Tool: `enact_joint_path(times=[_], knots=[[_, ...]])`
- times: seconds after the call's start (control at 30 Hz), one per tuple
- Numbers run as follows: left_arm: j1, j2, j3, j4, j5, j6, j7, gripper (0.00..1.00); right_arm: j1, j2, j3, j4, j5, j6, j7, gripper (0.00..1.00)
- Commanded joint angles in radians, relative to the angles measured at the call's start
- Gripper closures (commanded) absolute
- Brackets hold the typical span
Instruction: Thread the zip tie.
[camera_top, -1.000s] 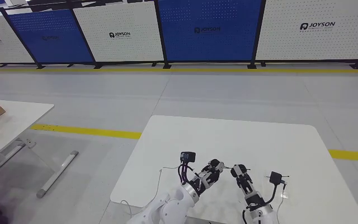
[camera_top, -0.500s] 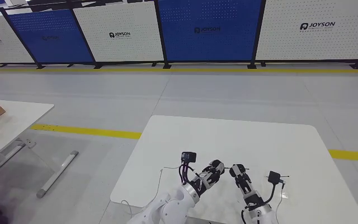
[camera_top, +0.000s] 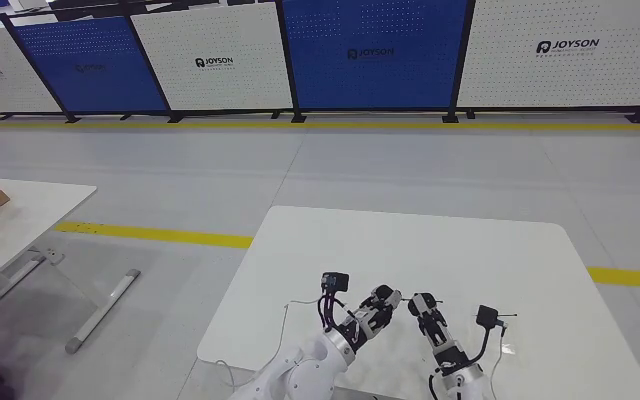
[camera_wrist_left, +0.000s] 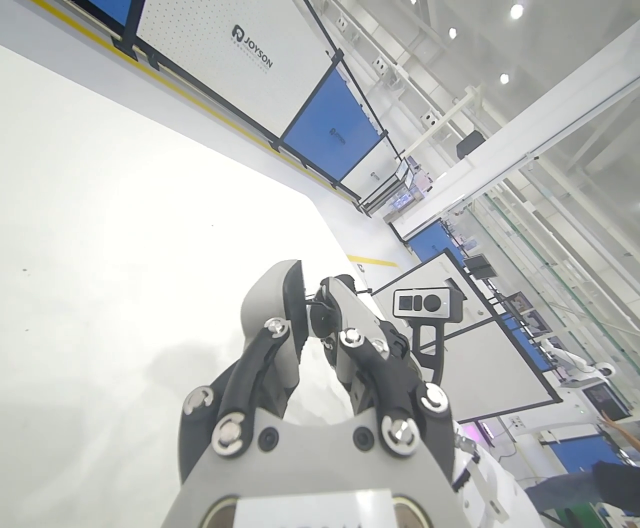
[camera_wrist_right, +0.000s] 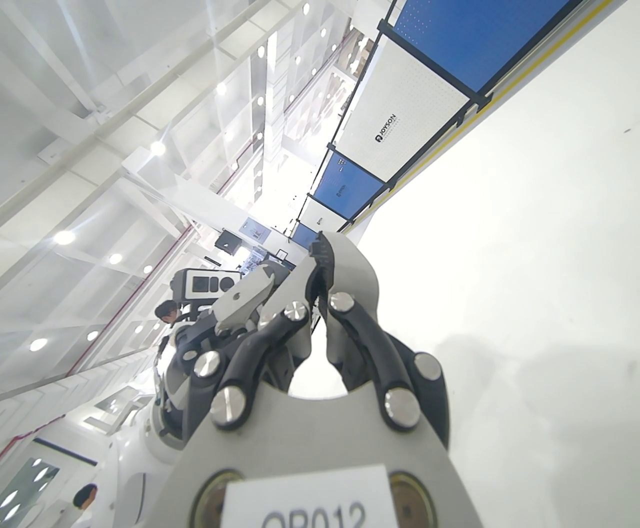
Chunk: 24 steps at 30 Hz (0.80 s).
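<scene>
Blue and white perforated partition panels (camera_top: 370, 55) run along the upper edge of the top view. A yellow floor stripe (camera_top: 150, 234) crosses the grey floor below them. Filling the lower middle of that view is a white rectangular table (camera_top: 400, 240), and both arms sit over its near edge at the bottom centre.

The left gripper (camera_top: 385, 296) is right of centre and the right gripper (camera_top: 418, 302) is just beside it. Their tips point toward each other and stand close but apart.

In the left wrist view, the left gripper (camera_wrist_left: 310, 287) has its two grey fingers drawn narrow, with a slim gap between the black pads. The zip tie (camera_wrist_left: 314, 300), a thin black plastic strip, crosses that gap near the fingertips but is not pinched there. It is too thin to follow further.

In the right wrist view, the right gripper (camera_wrist_right: 315, 255) has its serrated black pads pressed together. Whether anything lies between them cannot be told. The zip tie is up off the table at the left gripper's fingertips, between the two grippers.
</scene>
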Motion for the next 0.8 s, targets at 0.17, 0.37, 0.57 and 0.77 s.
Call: enact_joint_path(times=[0.17,0.37,0.57,0.77], knots=[[-0.004,-0.002,0.005,0.007,0.011,0.002,-0.002,0.74,-0.002,-0.002,0.002,-0.001,-0.001,0.0,-0.002,1.0],[-0.003,-0.002,0.001,0.008,0.005,0.002,-0.002,0.88,-0.006,-0.002,0.003,-0.006,-0.004,0.0,-0.003,1.0],[-0.001,-0.003,0.001,0.007,0.008,0.002,0.001,1.0,-0.009,-0.002,0.004,-0.01,-0.004,0.0,-0.004,1.0],[0.001,-0.004,0.004,0.006,0.015,0.0,0.004,1.0,-0.012,-0.002,0.006,-0.014,-0.002,0.0,-0.004,1.0]])
